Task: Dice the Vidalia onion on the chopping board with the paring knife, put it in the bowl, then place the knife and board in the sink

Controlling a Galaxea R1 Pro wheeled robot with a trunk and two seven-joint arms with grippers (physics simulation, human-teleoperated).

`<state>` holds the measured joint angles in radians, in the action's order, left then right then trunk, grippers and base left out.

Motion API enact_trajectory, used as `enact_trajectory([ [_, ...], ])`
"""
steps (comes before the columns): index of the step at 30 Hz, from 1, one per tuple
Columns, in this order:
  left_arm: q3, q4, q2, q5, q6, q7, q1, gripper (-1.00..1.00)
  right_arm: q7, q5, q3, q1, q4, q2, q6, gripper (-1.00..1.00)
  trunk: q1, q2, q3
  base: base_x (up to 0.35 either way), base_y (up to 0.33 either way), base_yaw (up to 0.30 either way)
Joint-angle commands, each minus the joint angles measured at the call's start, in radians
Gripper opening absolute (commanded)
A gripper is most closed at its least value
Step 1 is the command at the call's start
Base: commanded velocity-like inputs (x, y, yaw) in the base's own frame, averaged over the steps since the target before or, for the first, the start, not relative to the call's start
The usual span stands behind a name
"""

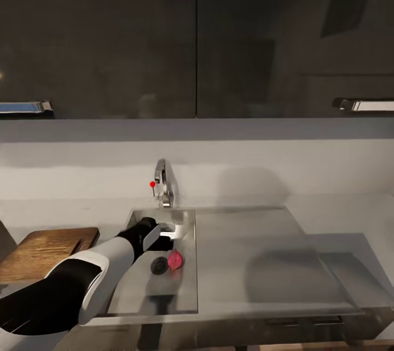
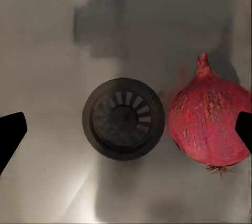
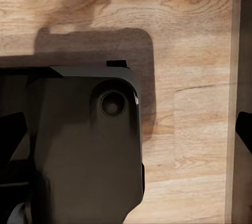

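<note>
The task has barely begun: the onion (image 1: 175, 259) lies in the sink (image 1: 189, 285), at the drain's (image 1: 160, 265) three o'clock, the left gripper (image 2: 126, 132) spread above it, nothing grasped.

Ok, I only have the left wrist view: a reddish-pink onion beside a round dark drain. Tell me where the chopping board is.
Observer: The brown wooden chopping board lies on the grey glossy countertop, left of the stainless-steel sink.
Operator: Now tell me what stands behind the basin.
Observer: A curved chrome tap with a red-tipped lever, at the back rim beyond the left gripper.
Operator: Report the right gripper.
Observer: The right gripper is open, fingers wide apart, above a wood-grain surface.
</note>
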<state>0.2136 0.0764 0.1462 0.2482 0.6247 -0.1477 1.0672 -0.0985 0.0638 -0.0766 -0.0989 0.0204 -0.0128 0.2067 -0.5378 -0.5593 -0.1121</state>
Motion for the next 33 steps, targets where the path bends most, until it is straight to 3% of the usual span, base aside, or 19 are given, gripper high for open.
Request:
enact_trajectory([
  [1,0.007,0.024,0.000,0.011,0.007,-0.007,0.000,1.00,-0.003,0.007,-0.008,-0.001,-0.001,-0.001,0.003,1.00,0.000,-0.002,-0.003,0.000,0.000,0.000],
  [4,0.009,0.073,0.002,0.011,0.011,-0.009,0.000,1.00,-0.003,0.007,-0.008,-0.001,0.000,-0.001,0.003,1.00,0.000,-0.002,-0.006,0.000,0.000,0.000],
  [16,0.013,0.078,0.007,0.012,0.013,-0.007,0.000,1.00,-0.003,0.007,-0.007,-0.001,0.000,-0.003,0.003,1.00,0.000,-0.002,-0.007,0.000,0.000,0.000],
  [24,0.013,0.065,0.007,0.013,0.012,0.090,0.000,1.00,-0.003,0.007,-0.006,-0.001,0.000,-0.005,0.003,1.00,0.000,-0.002,-0.007,0.000,0.000,0.000],
  [33,0.014,0.062,0.007,0.013,0.012,0.113,0.000,1.00,-0.003,0.007,-0.007,-0.001,0.000,-0.005,0.003,1.00,0.000,-0.002,-0.007,0.000,0.000,0.000],
])
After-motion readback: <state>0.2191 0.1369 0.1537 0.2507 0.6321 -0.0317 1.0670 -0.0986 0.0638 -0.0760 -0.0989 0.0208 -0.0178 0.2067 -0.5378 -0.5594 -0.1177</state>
